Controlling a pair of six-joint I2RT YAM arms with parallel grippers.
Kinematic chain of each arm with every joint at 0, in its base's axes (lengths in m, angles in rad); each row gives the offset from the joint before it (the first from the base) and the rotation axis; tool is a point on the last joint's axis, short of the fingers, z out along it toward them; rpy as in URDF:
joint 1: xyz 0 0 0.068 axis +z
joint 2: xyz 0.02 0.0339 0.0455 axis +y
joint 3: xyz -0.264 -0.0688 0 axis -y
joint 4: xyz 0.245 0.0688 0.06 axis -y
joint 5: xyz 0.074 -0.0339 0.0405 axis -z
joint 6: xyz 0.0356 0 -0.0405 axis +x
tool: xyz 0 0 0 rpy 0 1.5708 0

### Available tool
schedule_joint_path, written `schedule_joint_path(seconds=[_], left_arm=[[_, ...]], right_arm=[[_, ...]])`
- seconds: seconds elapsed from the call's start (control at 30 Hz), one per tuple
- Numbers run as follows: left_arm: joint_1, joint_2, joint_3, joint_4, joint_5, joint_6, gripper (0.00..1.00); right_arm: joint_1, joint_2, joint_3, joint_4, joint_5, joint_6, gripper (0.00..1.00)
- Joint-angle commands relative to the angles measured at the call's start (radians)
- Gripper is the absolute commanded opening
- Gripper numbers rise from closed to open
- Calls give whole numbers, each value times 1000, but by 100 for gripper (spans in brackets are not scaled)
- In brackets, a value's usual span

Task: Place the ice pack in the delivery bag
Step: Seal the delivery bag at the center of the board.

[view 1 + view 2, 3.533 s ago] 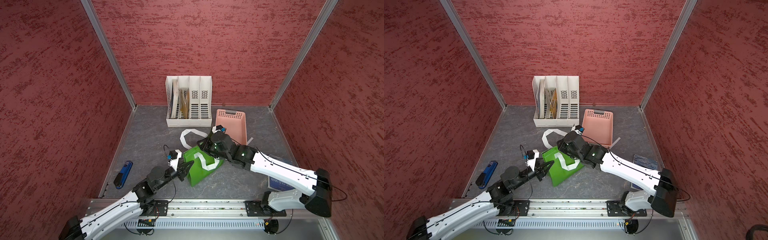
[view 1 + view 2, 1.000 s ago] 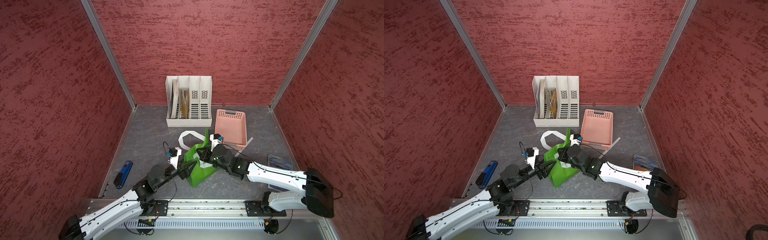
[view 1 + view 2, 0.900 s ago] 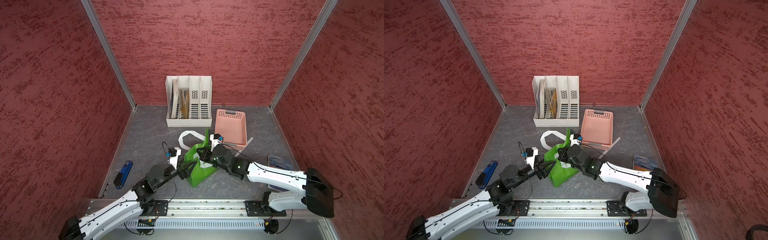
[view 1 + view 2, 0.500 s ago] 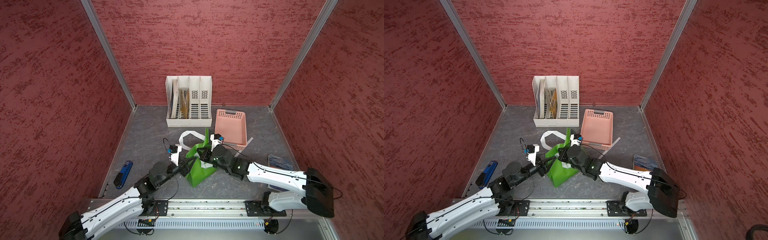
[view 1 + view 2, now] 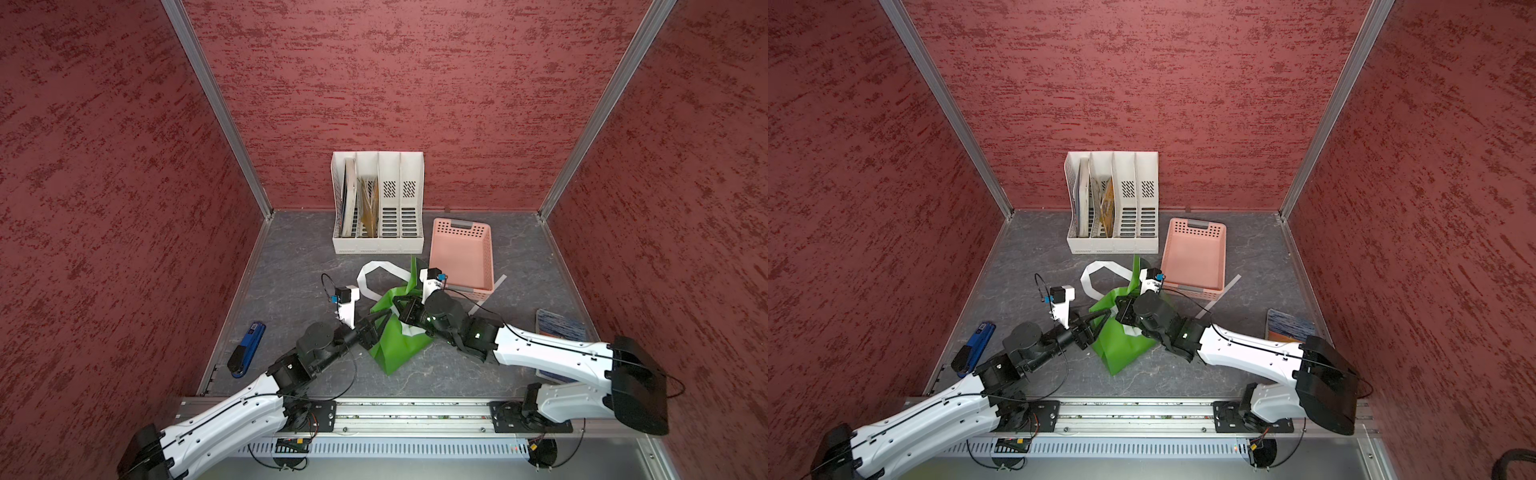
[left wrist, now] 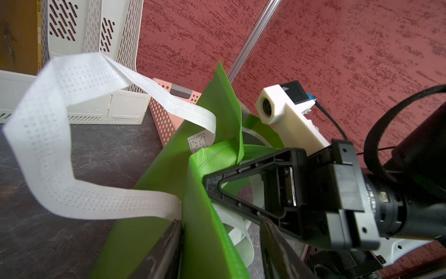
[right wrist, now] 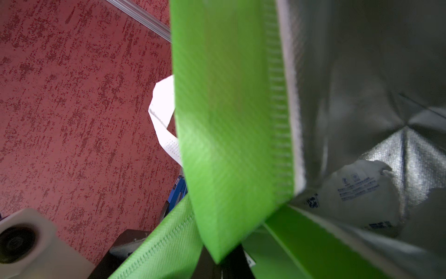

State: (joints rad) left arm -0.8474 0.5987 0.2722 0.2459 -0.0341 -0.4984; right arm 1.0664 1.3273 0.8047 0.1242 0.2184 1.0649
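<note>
R gripper (image 5: 397, 305) is closed tight on the top rim of the delivery bag (image 5: 395, 347), w/ green fabric pinched between its fingers. L gripper (image 6: 220, 223) is roughly halfway open. Its fingers stand apart on either side of one green wall of the bag, gripping nothing.

The grey marbled table (image 5: 299, 257) carries everything. Biggest on it is the white file organiser (image 5: 378, 208), upright against the back wall, w/ papers in its two left slots. Just beside it on the right is the pink basket (image 5: 461, 257), perforated. In front of the basket's near left corner, approx mid-table btwn the two arms, sits the bag, slumped and creased, one pointed flap sticking up. A white strap handle (image 5: 374, 270) loops out in the air behind it. A blue-striped packet (image 5: 559, 328) lies near the right wall, partly under the right arm. A blue stapler (image 5: 246, 349) lies well apart, by the left wall.

Ice pack (image 7: 359, 193) — white pouch w/ blue print — lies inside the bag on the silver foil lining.
</note>
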Motion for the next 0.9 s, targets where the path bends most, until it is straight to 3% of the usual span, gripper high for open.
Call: schedule_joint_path(seconds=[0.0, 0.3, 0.57, 0.67, 0.73, 0.8, 0.87], left_arm=[[14, -7, 34, -34, -25, -29, 52], [19, 51, 53, -63, 51, -5, 32], [27, 32, 64, -124, 19, 34, 0], [28, 27, 70, -130, 19, 53, 0], [31, 26, 80, -142, 12, 79, 0], [36, 25, 93, -159, 7, 106, 0], [46, 22, 97, -162, 7, 130, 0]], right_arm=[[9, 7, -19, -27, 32, -11, 0], [14, 1, -25, -16, 39, -17, 0], [14, -28, -40, 13, 25, -90, 2], [15, -66, -35, 0, 12, -186, 15], [13, -105, -26, -43, 19, -261, 38], [11, -166, -10, -115, 29, -357, 70], [-4, -247, 0, -192, 13, -470, 88]])
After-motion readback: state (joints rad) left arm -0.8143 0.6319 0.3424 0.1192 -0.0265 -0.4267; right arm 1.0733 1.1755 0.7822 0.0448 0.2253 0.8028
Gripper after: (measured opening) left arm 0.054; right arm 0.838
